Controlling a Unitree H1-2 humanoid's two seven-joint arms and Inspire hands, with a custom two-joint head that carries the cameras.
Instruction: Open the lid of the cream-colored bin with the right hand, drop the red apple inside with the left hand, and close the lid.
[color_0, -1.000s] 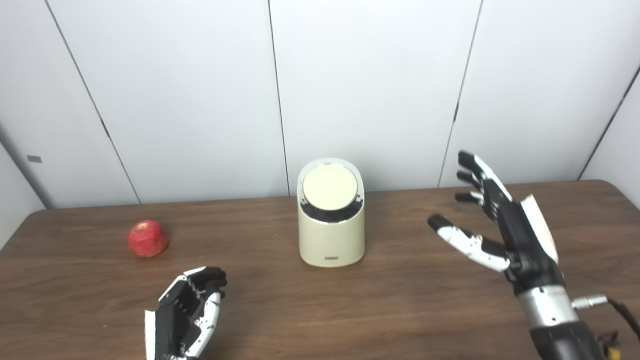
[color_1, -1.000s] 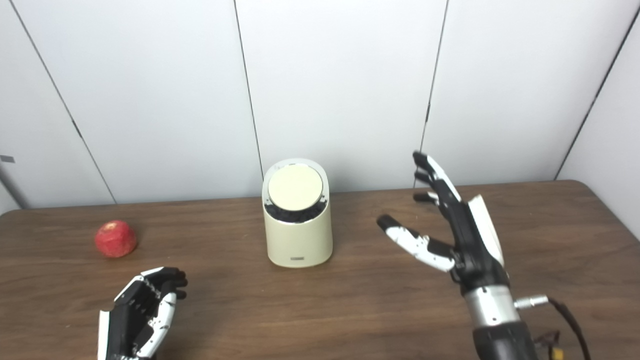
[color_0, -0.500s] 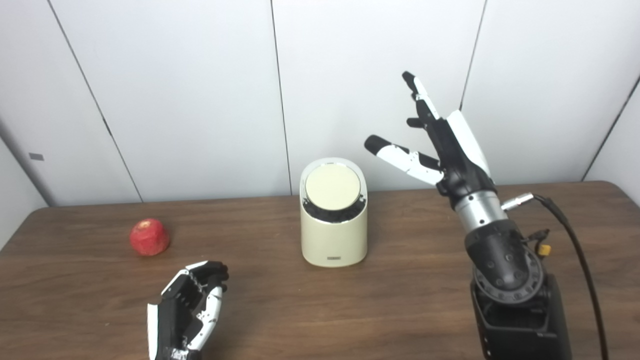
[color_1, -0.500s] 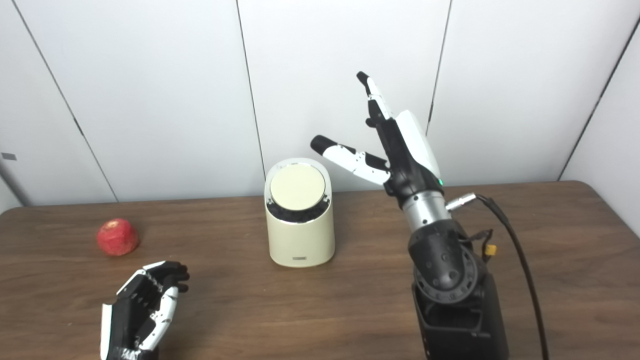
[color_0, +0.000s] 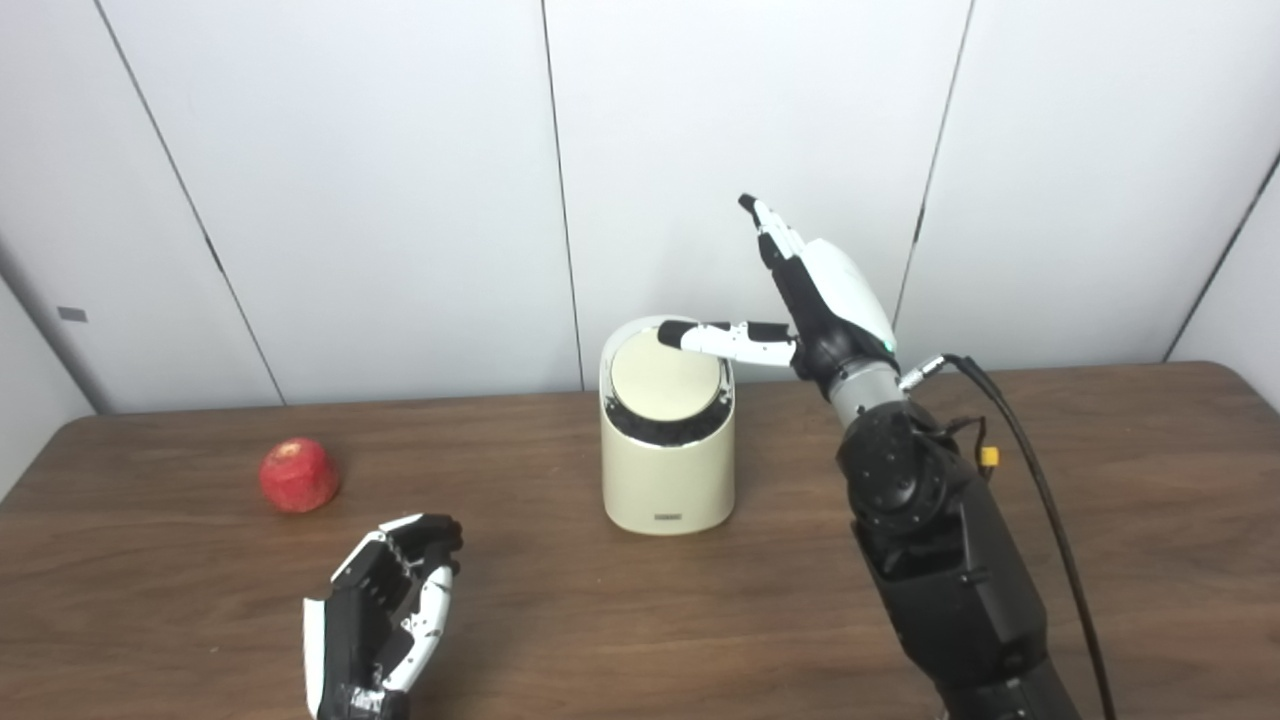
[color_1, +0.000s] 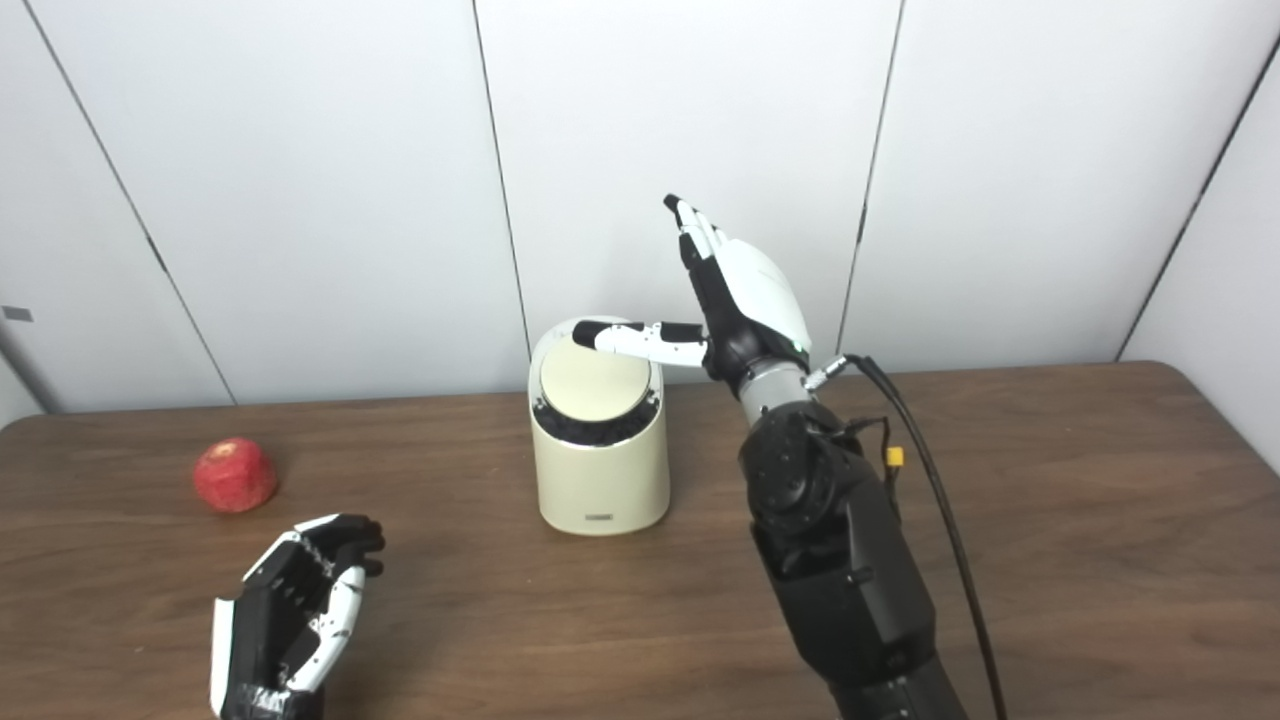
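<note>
Cream-colored bin (color_0: 667, 470): stands upright near the middle of the counter (color_0: 780, 620), close to the white wall panels (color_0: 350, 180) behind it. Its round lid (color_0: 665, 375) is tilted toward me and sits shut in a dark ring.

My right hand (color_0: 815, 300): raised just right of the bin, above its top. The fingers (color_0: 775, 235) are spread and point up and away; they hold nothing. The thumb (color_0: 715, 338) reaches left across the bin's rear rim, at the far edge of the lid; whether it touches I cannot tell. My right arm rises from the counter's near edge, right of the bin, with a black cable (color_0: 1040, 480) hanging along it.

Red apple (color_0: 298, 476): lies on the counter well left of the bin, apart from both hands.

My left hand (color_0: 385, 620): low over the counter, nearer to me than the bin and to its left, between the apple and the bin in line but closer to the near edge. Palm faces right, fingers loosely curled, empty.
</note>
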